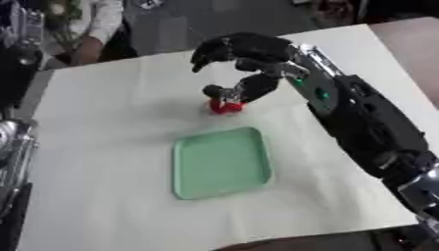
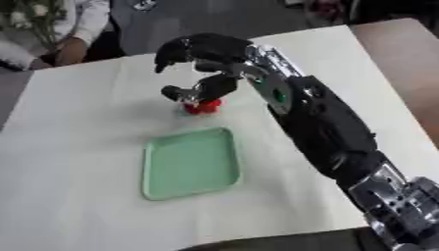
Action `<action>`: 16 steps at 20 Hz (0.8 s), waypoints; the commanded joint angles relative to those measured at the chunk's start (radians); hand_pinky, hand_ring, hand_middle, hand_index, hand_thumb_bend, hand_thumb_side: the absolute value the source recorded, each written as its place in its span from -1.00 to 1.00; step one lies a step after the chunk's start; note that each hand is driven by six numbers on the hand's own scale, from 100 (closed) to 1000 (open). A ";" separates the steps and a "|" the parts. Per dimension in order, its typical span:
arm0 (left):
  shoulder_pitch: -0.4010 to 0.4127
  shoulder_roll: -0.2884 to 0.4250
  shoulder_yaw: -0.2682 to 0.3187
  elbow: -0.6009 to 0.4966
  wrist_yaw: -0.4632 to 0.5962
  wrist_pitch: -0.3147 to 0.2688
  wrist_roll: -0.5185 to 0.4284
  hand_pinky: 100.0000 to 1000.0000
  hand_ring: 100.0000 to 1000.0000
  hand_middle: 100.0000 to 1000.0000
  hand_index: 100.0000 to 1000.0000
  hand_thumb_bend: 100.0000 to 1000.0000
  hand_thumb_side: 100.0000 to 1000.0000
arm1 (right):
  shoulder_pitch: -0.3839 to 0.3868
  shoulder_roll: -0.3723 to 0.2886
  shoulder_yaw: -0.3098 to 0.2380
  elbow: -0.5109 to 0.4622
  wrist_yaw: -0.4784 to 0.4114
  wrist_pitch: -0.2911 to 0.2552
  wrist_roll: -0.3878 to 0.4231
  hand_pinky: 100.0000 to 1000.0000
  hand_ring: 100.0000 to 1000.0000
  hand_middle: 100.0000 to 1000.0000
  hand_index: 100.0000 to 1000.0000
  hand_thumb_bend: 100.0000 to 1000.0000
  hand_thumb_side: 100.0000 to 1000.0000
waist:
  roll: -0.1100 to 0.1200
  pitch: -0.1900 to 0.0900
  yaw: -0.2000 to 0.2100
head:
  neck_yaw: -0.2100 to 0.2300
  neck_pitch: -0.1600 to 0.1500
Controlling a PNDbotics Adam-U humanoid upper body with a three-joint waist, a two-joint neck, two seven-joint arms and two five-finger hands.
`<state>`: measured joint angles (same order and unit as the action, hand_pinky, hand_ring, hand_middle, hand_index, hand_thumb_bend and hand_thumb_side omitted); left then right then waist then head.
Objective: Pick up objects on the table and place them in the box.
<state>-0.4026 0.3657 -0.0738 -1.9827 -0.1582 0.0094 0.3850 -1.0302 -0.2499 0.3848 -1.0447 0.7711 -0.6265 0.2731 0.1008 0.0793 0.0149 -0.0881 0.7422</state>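
While its axis can't be told, the small red object (image 1: 225, 106) sits under the right hand (image 1: 249, 59), thumb well above it, fingers curled.

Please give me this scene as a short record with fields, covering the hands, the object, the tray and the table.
right hand: above the far half of the table, fingers curled down
object: small red thing, under the thumb tip; not gripped
tray: green, shallow, nothing in it, nearer than the red thing
table: white cover
left hand: partly in view at the left edge
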 commanded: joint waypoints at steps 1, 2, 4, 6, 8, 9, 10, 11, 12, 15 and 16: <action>-0.023 0.006 0.003 -0.017 0.004 -0.007 -0.002 -0.42 -0.05 0.16 0.42 -0.05 0.30 | -0.012 0.012 -0.013 -0.003 0.037 0.020 -0.034 0.43 0.46 0.59 0.62 -0.57 0.88 | 0.002 -0.008 0.005 | -0.009 -0.023; -0.024 0.005 0.003 -0.017 0.005 -0.008 -0.002 -0.42 -0.05 0.16 0.42 -0.05 0.30 | -0.011 0.016 -0.015 0.002 0.051 0.028 -0.052 0.43 0.45 0.59 0.62 -0.56 0.87 | 0.003 -0.007 0.007 | -0.010 -0.024; -0.027 0.003 0.003 -0.017 0.005 -0.008 -0.002 -0.42 -0.05 0.16 0.42 -0.05 0.30 | -0.010 0.020 -0.016 0.010 0.075 0.038 -0.086 0.43 0.45 0.59 0.62 -0.56 0.86 | 0.003 -0.005 0.010 | -0.014 -0.027; -0.028 0.002 0.002 -0.017 0.006 -0.009 -0.003 -0.42 -0.05 0.16 0.42 -0.05 0.30 | -0.011 0.020 -0.020 0.021 0.095 0.043 -0.111 0.43 0.45 0.59 0.62 -0.56 0.86 | 0.003 -0.004 0.011 | -0.015 -0.031; -0.030 0.001 0.001 -0.017 0.006 -0.009 -0.004 -0.43 -0.05 0.16 0.42 -0.05 0.30 | -0.018 0.016 -0.028 0.038 0.115 0.044 -0.130 0.42 0.45 0.60 0.63 -0.55 0.85 | 0.003 -0.002 0.012 | -0.024 -0.039; -0.031 0.000 0.001 -0.017 0.007 -0.009 -0.005 -0.43 -0.05 0.16 0.42 -0.05 0.30 | -0.021 0.014 -0.033 0.048 0.123 0.044 -0.138 0.40 0.44 0.60 0.63 -0.55 0.84 | 0.003 -0.001 0.013 | -0.028 -0.042; -0.032 -0.001 0.001 -0.017 0.007 -0.009 -0.005 -0.43 -0.05 0.16 0.42 -0.05 0.30 | -0.025 0.010 -0.039 0.058 0.133 0.045 -0.145 0.38 0.44 0.62 0.64 -0.53 0.82 | 0.003 -0.001 0.014 | -0.032 -0.044; -0.032 -0.001 0.001 -0.017 0.007 -0.009 -0.005 -0.43 -0.05 0.16 0.42 -0.05 0.30 | -0.031 0.004 -0.047 0.070 0.144 0.048 -0.152 0.36 0.44 0.62 0.65 -0.53 0.82 | 0.002 0.000 0.014 | -0.034 -0.046; -0.033 -0.001 0.001 -0.017 0.007 -0.009 -0.005 -0.43 -0.05 0.16 0.42 -0.05 0.30 | -0.036 0.000 -0.055 0.082 0.157 0.049 -0.158 0.36 0.44 0.62 0.65 -0.53 0.82 | 0.002 0.000 0.015 | -0.035 -0.046; -0.033 -0.001 0.000 -0.017 0.007 -0.009 -0.005 -0.43 -0.05 0.15 0.42 -0.05 0.30 | -0.048 -0.011 -0.077 0.120 0.202 0.056 -0.175 0.39 0.45 0.62 0.65 -0.52 0.83 | 0.002 0.001 0.014 | -0.035 -0.048; -0.032 -0.001 0.000 -0.017 0.007 -0.009 -0.005 -0.43 -0.05 0.15 0.42 -0.05 0.30 | -0.050 -0.013 -0.083 0.132 0.217 0.056 -0.181 0.39 0.45 0.62 0.65 -0.52 0.83 | 0.002 0.001 0.014 | -0.034 -0.049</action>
<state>-0.4160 0.3571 -0.0746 -1.9827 -0.1544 0.0045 0.3802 -1.0504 -0.2475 0.3172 -0.9157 0.9708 -0.5720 0.1026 0.1056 0.0923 0.0275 -0.1078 0.7076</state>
